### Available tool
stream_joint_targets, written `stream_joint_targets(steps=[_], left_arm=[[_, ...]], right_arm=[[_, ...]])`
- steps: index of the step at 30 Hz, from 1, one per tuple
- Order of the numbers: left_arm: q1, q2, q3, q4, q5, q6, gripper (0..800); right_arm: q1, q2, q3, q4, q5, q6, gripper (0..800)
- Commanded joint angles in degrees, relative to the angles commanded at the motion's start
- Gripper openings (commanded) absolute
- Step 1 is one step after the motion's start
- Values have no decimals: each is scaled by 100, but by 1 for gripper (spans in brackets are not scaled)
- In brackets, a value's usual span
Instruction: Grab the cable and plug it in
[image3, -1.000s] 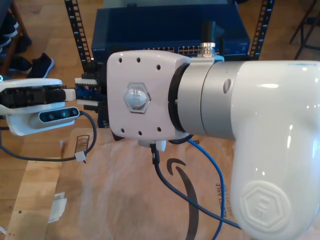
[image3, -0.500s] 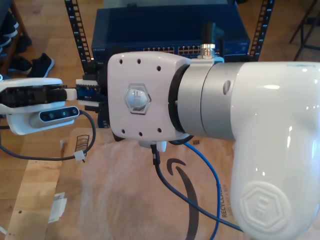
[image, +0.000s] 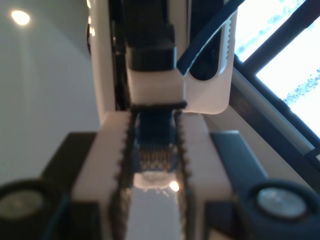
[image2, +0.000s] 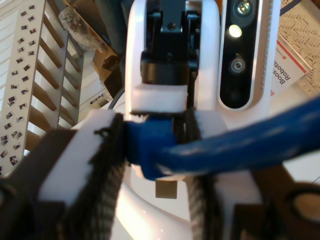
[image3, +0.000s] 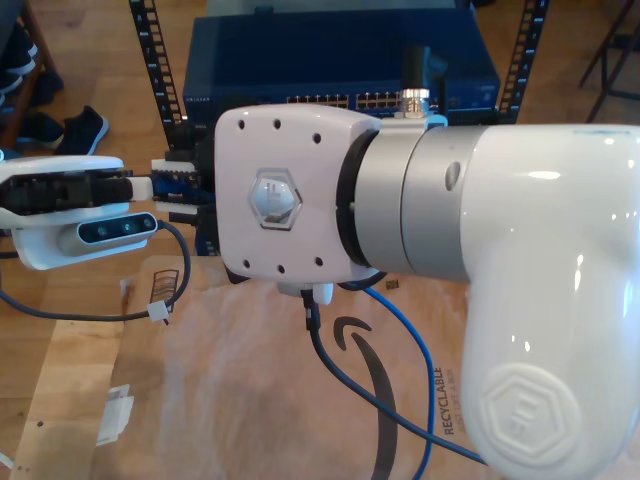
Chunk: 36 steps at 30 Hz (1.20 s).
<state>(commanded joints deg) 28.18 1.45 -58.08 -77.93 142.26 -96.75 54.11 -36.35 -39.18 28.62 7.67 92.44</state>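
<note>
The blue cable (image3: 415, 350) hangs from under the big white arm in the exterior view and trails to the lower right over the cardboard. Its translucent plug (image: 152, 150) sits between the toothed pads of my first gripper (image: 152, 165), which is shut on it. My second gripper (image2: 152, 150) faces it tip to tip and is part open around the cable (image2: 240, 140) just behind the plug. In the exterior view my first gripper (image3: 165, 190) reaches in from the left. The large white wrist covers most of my second gripper.
A dark blue network switch (image3: 330, 60) with a row of ports stands behind the grippers, between black rack rails (image3: 150, 60). A black robot cable (image3: 340, 375) droops over the cardboard sheet (image3: 230, 400). Shoes (image3: 75, 130) lie on the wooden floor at the exterior view's upper left.
The hanging slack of the blue cable has swung slightly toward the exterior view's left, uncovering more print on the cardboard. Both grippers have stayed almost still, tip to tip.
</note>
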Motion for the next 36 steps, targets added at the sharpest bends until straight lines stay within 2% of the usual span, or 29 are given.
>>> stream_joint_targets(steps=[3,4,5,6,7,16,21,23,25,29,33,36], left_arm=[[0,9,0,18,0,0,43],[0,9,-9,26,9,-18,167],[9,9,0,44,35,-44,447],[9,9,18,26,9,-26,732],[9,9,18,18,-9,-9,795],[237,0,-26,18,-229,-9,798],[914,0,-62,448,-1108,123,798],[949,-62,-176,993,-1204,211,798],[958,-141,-352,1688,-1521,413,798],[1046,-527,-413,2901,-1890,668,798],[1090,-862,-413,4677,-1916,1284,799],[1275,-1257,-237,5547,-1916,1644,799]], right_arm=[[0,-9,0,0,-9,0,155],[0,-9,0,0,-9,18,121],[0,-9,9,9,-18,35,44],[0,-9,9,18,-53,35,19],[0,-9,9,18,-132,35,7],[0,0,9,9,-185,26,1],[-369,220,26,-9,-185,18,1],[-765,360,26,-18,-185,18,1],[-1099,404,18,-35,-185,18,1],[-1881,475,-9,-290,-193,26,1],[-2462,484,193,-448,-211,26,1],[-2919,501,457,-615,-545,18,1]])
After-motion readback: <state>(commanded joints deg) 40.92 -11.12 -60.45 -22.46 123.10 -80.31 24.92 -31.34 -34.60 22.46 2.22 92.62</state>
